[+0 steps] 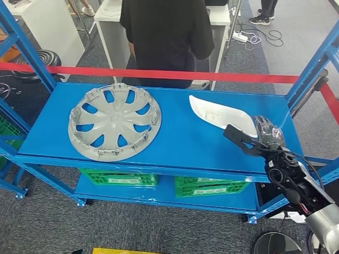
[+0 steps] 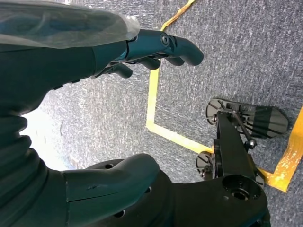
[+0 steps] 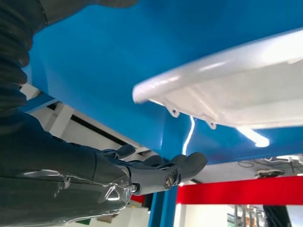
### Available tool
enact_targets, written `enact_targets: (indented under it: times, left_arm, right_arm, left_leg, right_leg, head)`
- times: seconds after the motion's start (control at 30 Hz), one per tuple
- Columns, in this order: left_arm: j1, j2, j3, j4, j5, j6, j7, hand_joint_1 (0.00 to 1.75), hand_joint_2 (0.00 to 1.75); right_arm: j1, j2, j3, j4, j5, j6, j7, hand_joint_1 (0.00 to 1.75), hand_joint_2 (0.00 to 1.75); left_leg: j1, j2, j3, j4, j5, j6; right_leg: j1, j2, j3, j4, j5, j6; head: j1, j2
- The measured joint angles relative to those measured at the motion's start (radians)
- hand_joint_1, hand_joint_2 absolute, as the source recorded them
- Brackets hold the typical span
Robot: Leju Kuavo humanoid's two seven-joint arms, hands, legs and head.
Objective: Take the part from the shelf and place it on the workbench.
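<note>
Blue shelf, top deck: silver hubcap lying flat on the left side, white part on the right side near the back edge. The two are well apart.

Right arm reaches in over the deck's front right corner, forearm angled toward the white part. Right hand sits just beside the part's near edge, fingers stretched forward and apart, holding nothing. In the right wrist view the fingers are extended, with a gap between them and the part; no contact visible.

Left hand hangs over grey carpet with yellow tape lines; thumb and fingers spread, nothing in it.

Lower deck: two green crates, side by side under the top deck; contents can't be made out.

Red tape runs across behind the shelf. Person in black top stands behind it at a white table.
</note>
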Motion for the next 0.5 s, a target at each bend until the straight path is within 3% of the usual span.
enact_targets:
  times: [0.17,0.5]
  left_arm:
    - [-0.003,0.000,-0.008,0.000,0.000,0.000,-0.001,0.00,1.75]
    - [-0.005,0.000,-0.012,0.000,0.007,-0.003,-0.005,0.00,1.75]
  right_arm:
    - [-0.001,0.000,0.001,0.058,0.005,-0.056,-0.076,0.00,1.75]
    - [-0.031,0.008,0.020,0.072,0.067,-0.085,-0.109,0.00,1.75]
  left_leg:
    - [0.000,0.000,0.000,0.000,0.000,0.000]
    - [0.000,-0.001,0.000,0.000,0.000,0.000]
  right_leg:
    - [0.000,0.000,0.001,0.000,0.000,0.000]
    - [0.000,-0.001,0.001,0.000,0.000,0.000]
  head:
    - [0.000,0.000]
    - [0.000,0.000]
